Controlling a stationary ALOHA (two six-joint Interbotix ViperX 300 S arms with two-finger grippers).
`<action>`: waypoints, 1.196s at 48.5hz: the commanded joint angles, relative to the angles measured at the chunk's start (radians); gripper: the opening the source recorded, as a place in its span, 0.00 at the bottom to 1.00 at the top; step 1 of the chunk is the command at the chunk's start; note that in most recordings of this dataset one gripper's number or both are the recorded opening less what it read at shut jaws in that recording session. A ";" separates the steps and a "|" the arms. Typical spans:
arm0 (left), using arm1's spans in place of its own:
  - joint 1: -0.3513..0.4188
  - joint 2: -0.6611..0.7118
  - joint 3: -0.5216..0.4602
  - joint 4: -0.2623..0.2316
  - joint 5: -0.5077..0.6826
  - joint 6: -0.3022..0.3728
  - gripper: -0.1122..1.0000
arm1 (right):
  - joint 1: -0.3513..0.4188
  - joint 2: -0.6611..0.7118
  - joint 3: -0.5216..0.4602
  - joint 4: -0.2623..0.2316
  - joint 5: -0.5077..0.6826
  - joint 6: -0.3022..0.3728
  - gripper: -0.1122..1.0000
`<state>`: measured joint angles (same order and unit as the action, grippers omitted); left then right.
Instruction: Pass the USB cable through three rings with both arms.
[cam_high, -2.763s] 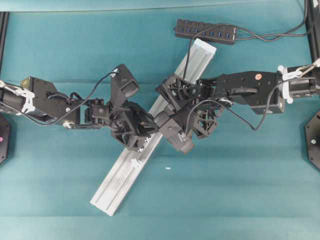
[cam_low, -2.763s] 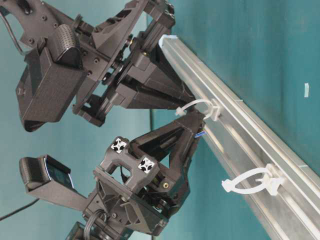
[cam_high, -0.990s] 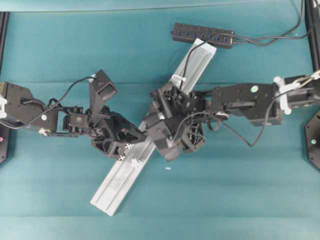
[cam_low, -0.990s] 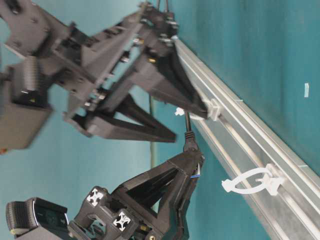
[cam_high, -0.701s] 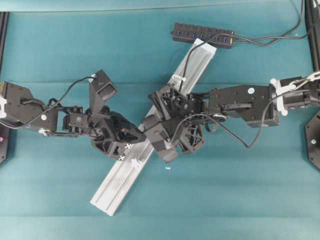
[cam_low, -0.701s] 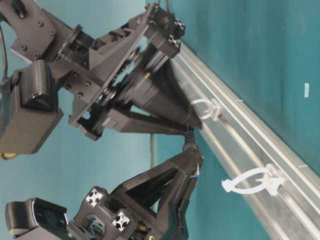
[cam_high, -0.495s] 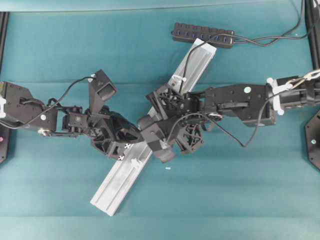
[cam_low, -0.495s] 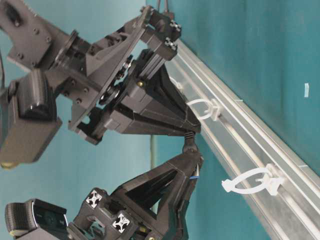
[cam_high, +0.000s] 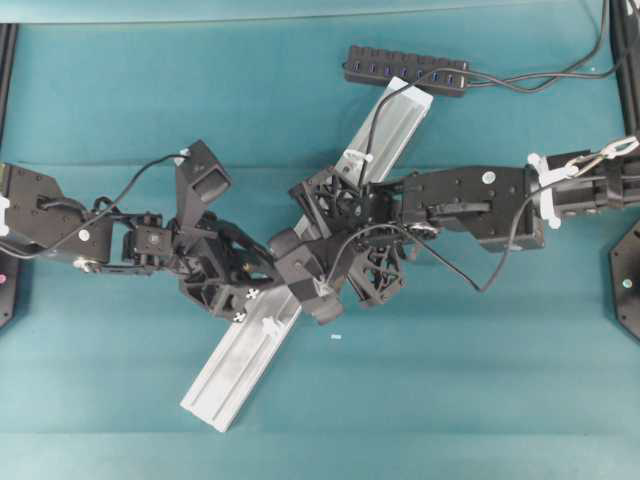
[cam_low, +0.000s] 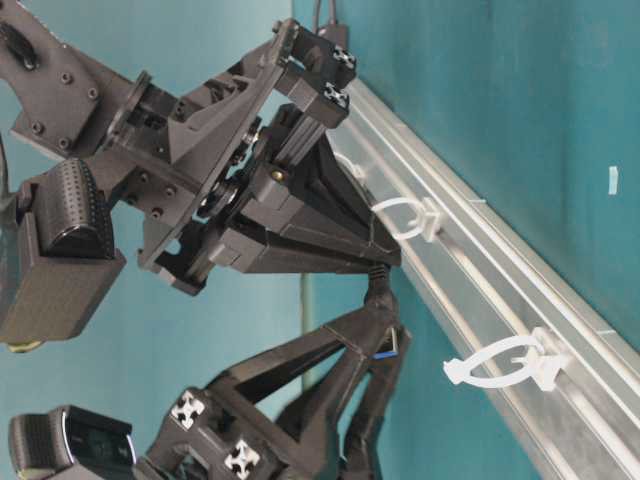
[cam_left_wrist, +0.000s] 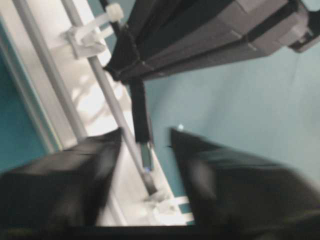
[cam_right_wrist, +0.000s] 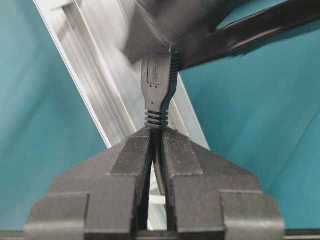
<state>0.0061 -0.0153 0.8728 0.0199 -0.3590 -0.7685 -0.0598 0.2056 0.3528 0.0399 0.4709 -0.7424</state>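
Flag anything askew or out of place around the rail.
The aluminium rail lies diagonally across the table, not square to either arm. A small white scrap sits loose on the cloth beside it. Nothing looks damaged.

My left arm (cam_high: 90, 235) and right arm (cam_high: 470, 205): matt black, blocky links with small round screw heads. I see thin black wires looping loose along both, bound with white cable ties (cam_high: 545, 200) near the right arm's base. My left gripper (cam_low: 385, 345) carries white cross-shaped markings (cam_low: 187, 410) on its body; my right gripper (cam_right_wrist: 156, 136) has broad, flat-faced black fingers (cam_right_wrist: 130, 155).
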 joint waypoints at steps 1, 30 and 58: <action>-0.005 -0.072 0.006 0.003 0.000 -0.002 0.81 | 0.003 0.002 -0.009 -0.002 -0.002 0.003 0.16; -0.071 -0.598 0.181 0.003 0.298 0.003 0.92 | 0.048 0.060 -0.063 -0.038 0.052 -0.192 0.16; -0.086 -0.787 0.221 0.003 0.399 0.009 0.92 | 0.097 0.087 -0.078 -0.038 0.052 -0.207 0.16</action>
<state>-0.0767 -0.7455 1.1045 0.0199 0.0414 -0.7609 0.0291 0.2853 0.2853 0.0046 0.5308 -0.9419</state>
